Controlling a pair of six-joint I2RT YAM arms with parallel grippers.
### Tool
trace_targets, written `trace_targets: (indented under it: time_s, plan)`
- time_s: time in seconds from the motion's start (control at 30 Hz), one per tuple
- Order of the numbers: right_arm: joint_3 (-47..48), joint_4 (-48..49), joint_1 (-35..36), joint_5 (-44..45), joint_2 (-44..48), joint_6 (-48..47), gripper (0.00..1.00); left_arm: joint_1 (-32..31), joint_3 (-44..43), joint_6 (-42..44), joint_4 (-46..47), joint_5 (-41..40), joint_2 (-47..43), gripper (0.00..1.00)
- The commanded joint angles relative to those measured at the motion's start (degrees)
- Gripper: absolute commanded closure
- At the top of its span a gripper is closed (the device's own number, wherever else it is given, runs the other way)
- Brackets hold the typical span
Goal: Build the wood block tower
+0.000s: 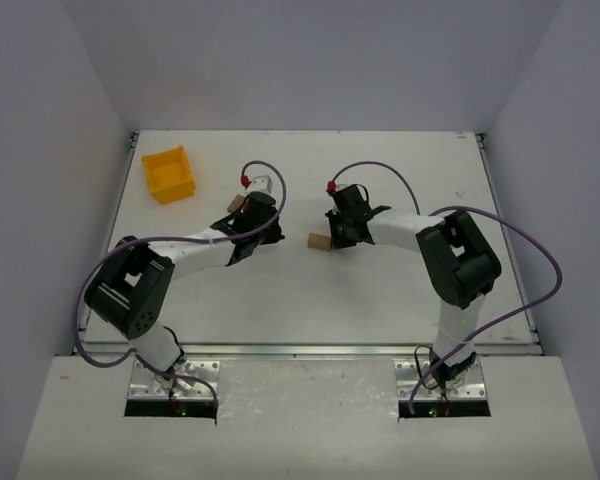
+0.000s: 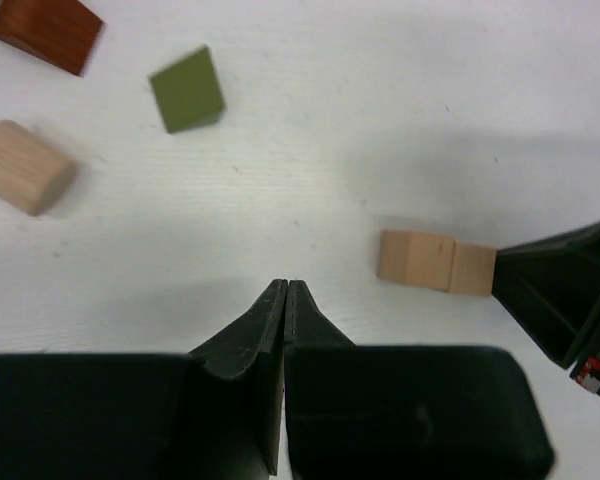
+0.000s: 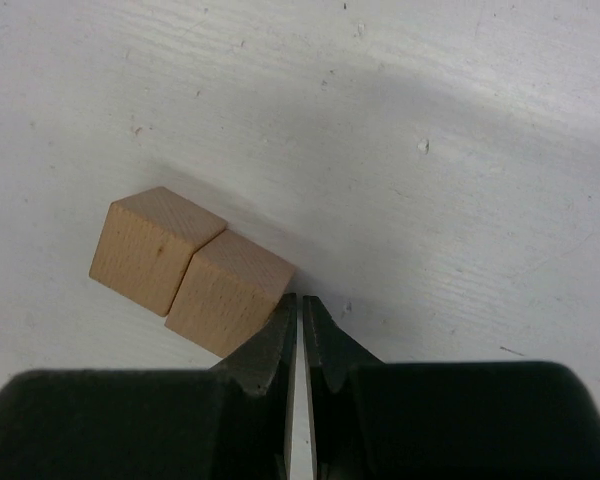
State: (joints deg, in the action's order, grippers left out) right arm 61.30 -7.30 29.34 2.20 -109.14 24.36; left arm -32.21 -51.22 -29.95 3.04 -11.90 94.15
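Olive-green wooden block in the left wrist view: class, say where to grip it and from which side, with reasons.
Probably two opposite side faces of the olive-green wooden block, coming from above. It lies flat on the white table with space all round, and sits turned, so the wrist would need rotating.

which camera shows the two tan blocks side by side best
Right wrist: the two tan blocks sit large and sharp, touching each other, at the right gripper. Left wrist shows them smaller; top external shows only a tiny tan speck.
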Motion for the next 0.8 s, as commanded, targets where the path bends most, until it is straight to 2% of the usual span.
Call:
trace_targets:
  time_s: [0.0, 0.37, 0.57, 0.67, 0.7, 0.73, 0.77]
  plan:
    - [2.48, 1.35, -0.25, -0.62, -0.99, -0.54, 0.92, 3.79, 0.72, -1.52, -1.33, -3.68, -5.02, 1.0]
    - [-0.62, 0.97, -0.25, 4.43, 2.55, 1.35, 0.92, 9.11, -0.87, -4.0, -8.14, -9.59, -7.76, 1.0]
    - [-4.21, 0.71, -0.25, 11.28, 7.9, 2.97, 0.91, 13.0, -3.75, -4.27, -9.16, -8.95, -5.46, 0.85]
    - [-6.29, 0.44, -0.25, 12.56, 10.41, 2.9, 0.82, 15.5, -6.15, -0.09, -8.05, -7.26, -3.46, 0.71]
    - [-7.2, 0.33, -0.25, 12.9, 11.64, 2.89, 0.77, 16.71, -7.93, 5.81, -8.16, -1.96, -1.35, 0.5]
    - [-8.26, 0.27, -0.25, 13.25, 13.08, 2.77, 0.68, 18.01, -10.04, 9.95, -8.49, 1.82, 0.22, 0.35]
    - [-9.28, 0.26, -0.28, 13.44, 14.44, 2.53, 0.56, 19.07, -11.83, 11.5, -8.99, 2.84, 1.03, 0.25]
